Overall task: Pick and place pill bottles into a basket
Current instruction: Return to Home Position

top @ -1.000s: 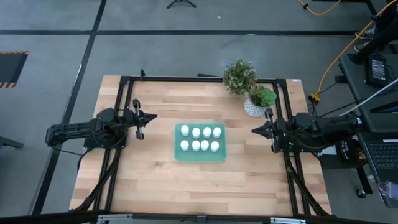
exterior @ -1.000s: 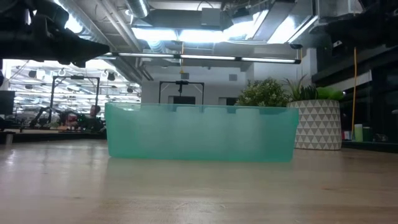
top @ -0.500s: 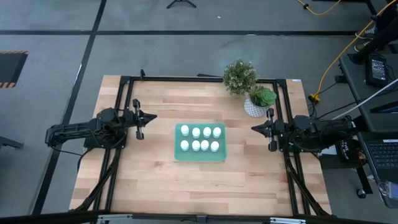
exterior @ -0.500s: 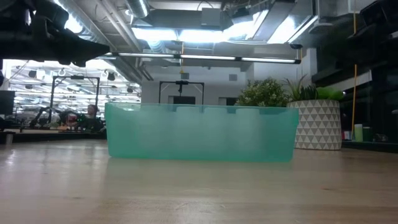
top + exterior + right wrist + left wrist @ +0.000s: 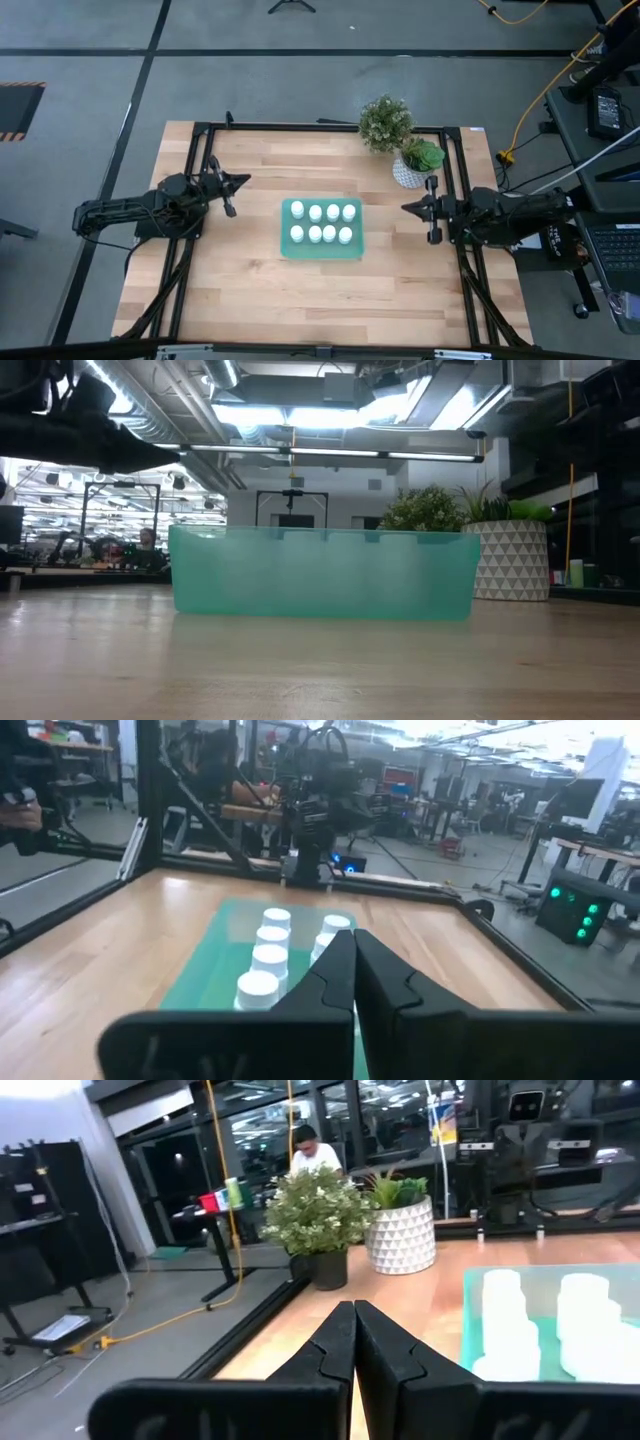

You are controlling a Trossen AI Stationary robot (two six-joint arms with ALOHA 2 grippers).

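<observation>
The high view is showing what no other view does: all eight bottles (image 5: 315, 212) are standing in two rows of four inside the basket (image 5: 320, 252), which is sitting mid-table (image 5: 250, 290). The left gripper (image 5: 243, 180) is hovering at the basket's 9 o'clock and the right gripper (image 5: 405, 208) at its 3 o'clock, both apart from it and pointing toward it. A bushy plant (image 5: 385, 122) is standing at the basket's 1 o'clock, and a white patterned pot (image 5: 408, 172) is sitting near it, just beside the right gripper. In the low view the basket's translucent wall (image 5: 320, 575) is hiding the bottles, while the pot (image 5: 512, 560) is showing at 3 o'clock and a dark arm (image 5: 70, 430) is hanging at 10 o'clock. The wrist views are settling the jaws: the left gripper (image 5: 353, 1312) is holding its fingers pressed together on nothing, with bottles (image 5: 505, 1325) ahead in the basket and a person (image 5: 315, 1150) standing in the room behind the plant (image 5: 315, 1210). The right gripper (image 5: 351, 942) is likewise closed and empty, looking down a row of bottles (image 5: 270, 958) beyond its tips.
</observation>
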